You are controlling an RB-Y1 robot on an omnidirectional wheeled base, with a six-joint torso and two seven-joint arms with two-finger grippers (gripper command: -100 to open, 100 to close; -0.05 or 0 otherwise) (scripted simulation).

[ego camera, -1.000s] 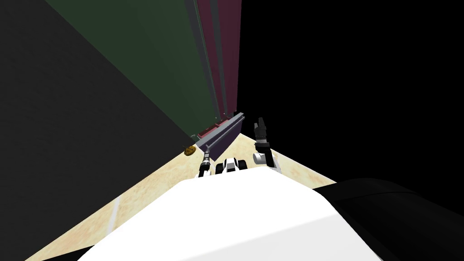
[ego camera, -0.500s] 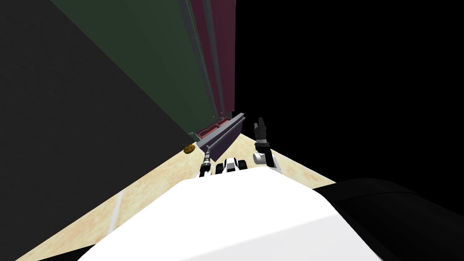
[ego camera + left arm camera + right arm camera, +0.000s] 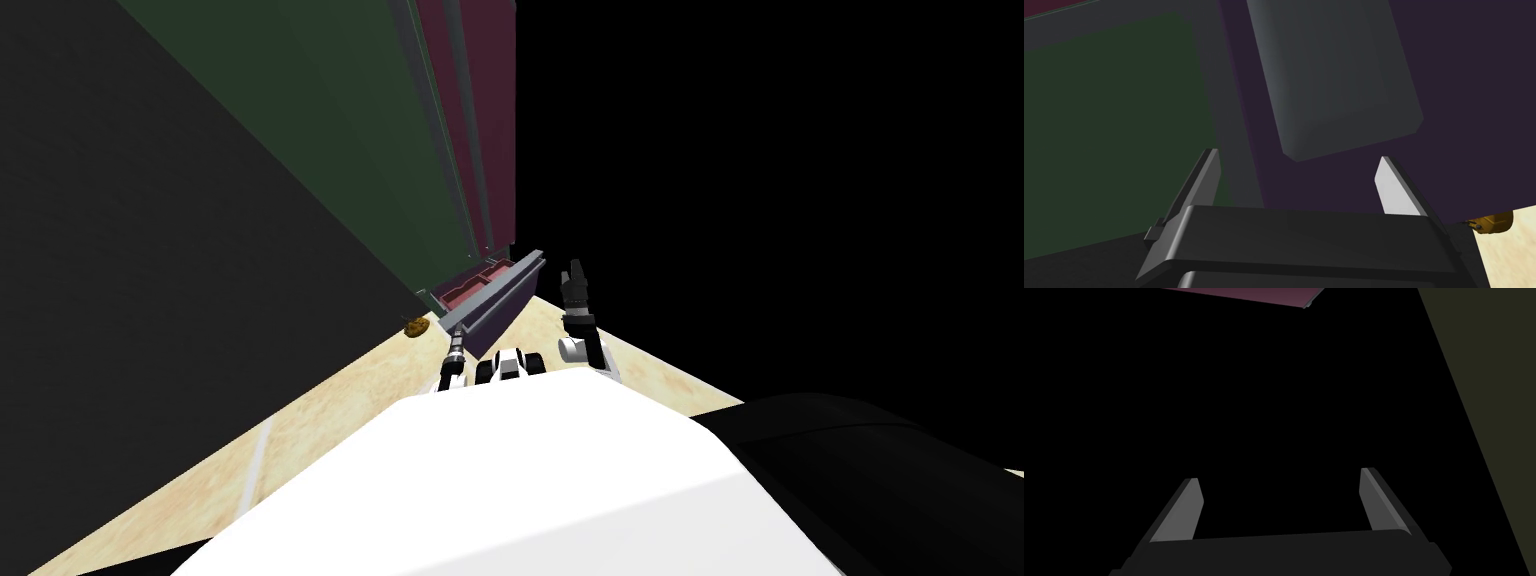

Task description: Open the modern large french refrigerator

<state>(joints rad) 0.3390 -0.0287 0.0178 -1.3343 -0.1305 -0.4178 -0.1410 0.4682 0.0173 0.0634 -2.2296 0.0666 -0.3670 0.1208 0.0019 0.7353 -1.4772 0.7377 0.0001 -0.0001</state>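
We set our left gripper (image 3: 1297,155), fingers spread, at the grey handle (image 3: 1334,75) of the part-open drawer (image 3: 505,310) to pull; our right gripper (image 3: 1279,474) idles unclenched.

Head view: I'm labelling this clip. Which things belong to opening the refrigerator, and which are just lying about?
Job: refrigerator; its partly open bottom drawer; the drawer's grey handle; left gripper, fingers open at that handle.

Lying about: small golden-brown object on the floor; right gripper, fingers open, idle.
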